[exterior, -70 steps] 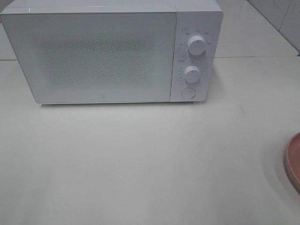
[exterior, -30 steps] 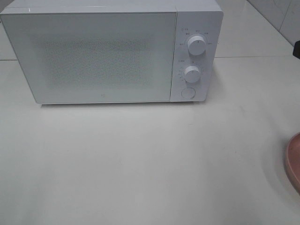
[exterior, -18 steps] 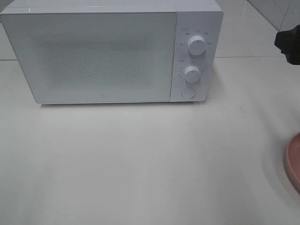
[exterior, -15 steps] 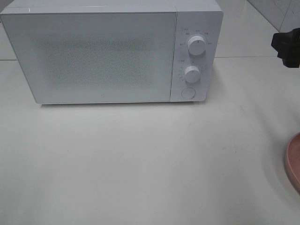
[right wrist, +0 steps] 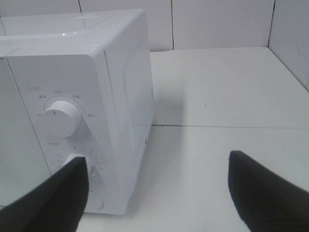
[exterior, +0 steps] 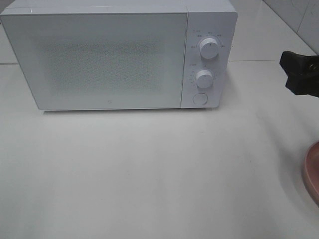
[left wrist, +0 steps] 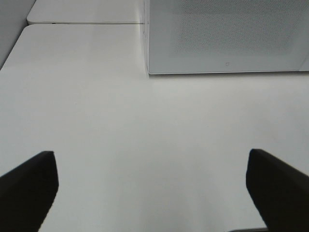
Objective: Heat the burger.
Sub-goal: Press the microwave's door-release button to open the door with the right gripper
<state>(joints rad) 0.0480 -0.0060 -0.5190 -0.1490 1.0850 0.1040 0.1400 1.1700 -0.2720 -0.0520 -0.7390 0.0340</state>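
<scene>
Exterior high view: a pale table carries a white microwave, door shut and facing you, with its controls on the right-hand side where your right arm can get at them. At the table's right edge only the rim of a pink plate shows. The burger appears in none of the views (it may sit on that plate, out of frame, but you cannot tell). Your right gripper hangs beside the controls, jaws spread and nothing between them, likely placed to press the round button under the upper knob and lower knob and free the door. Your left gripper hovers over the table before the microwave, jaws wide and empty, apparently parked clear of that work.
</scene>
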